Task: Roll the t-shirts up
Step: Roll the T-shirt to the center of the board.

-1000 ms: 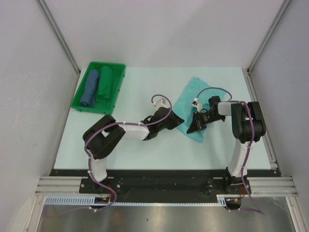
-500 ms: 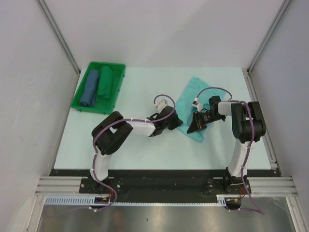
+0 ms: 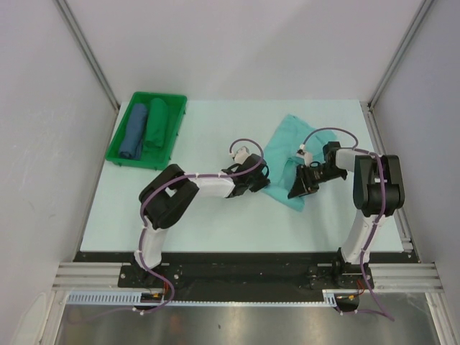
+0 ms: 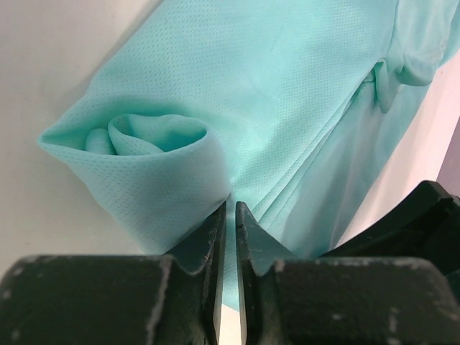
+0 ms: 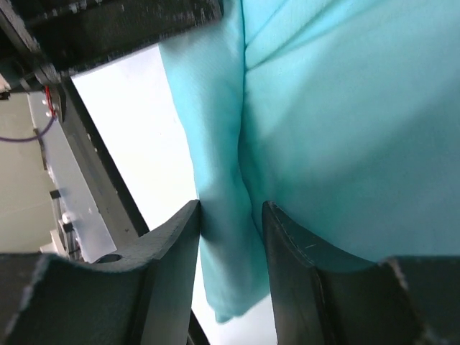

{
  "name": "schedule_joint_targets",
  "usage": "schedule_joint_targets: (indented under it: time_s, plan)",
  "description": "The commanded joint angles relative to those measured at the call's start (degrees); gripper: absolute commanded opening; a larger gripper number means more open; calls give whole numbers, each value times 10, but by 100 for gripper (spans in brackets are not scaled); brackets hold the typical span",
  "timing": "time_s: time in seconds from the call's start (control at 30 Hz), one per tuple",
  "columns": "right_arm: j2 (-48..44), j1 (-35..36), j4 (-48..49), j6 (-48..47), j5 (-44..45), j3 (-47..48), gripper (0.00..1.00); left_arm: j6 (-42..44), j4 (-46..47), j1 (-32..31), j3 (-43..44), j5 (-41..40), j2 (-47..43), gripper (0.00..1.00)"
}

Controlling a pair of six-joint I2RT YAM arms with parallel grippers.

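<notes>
Left wrist: our left gripper [image 4: 230,205], nearly closed, is seemingly steadying the rolled t-shirt [image 4: 287,86] just ahead, pinch unclear; our right gripper [image 5: 230,208], parted, is straddling a fold.

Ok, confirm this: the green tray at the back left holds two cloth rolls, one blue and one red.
Wrong on one colour. The top view shows the green tray at the back left holding two cloth rolls: a blue roll and a dark green roll, not a red one.
</notes>
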Motion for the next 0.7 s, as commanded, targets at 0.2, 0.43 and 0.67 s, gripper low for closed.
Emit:
schedule_joint_targets:
  time_s: [0.2, 0.43, 0.67]
  plan:
    - [-22, -45, -117, -112, 13, 9, 39, -8, -47, 6, 23, -15, 12, 14]
    - [-2, -71, -134, -145, 25, -4, 34, -5, -53, 10, 27, -14, 13, 14]
    - [-7, -69, -112, -127, 71, -6, 26, -3, -62, 12, 31, -16, 13, 14]
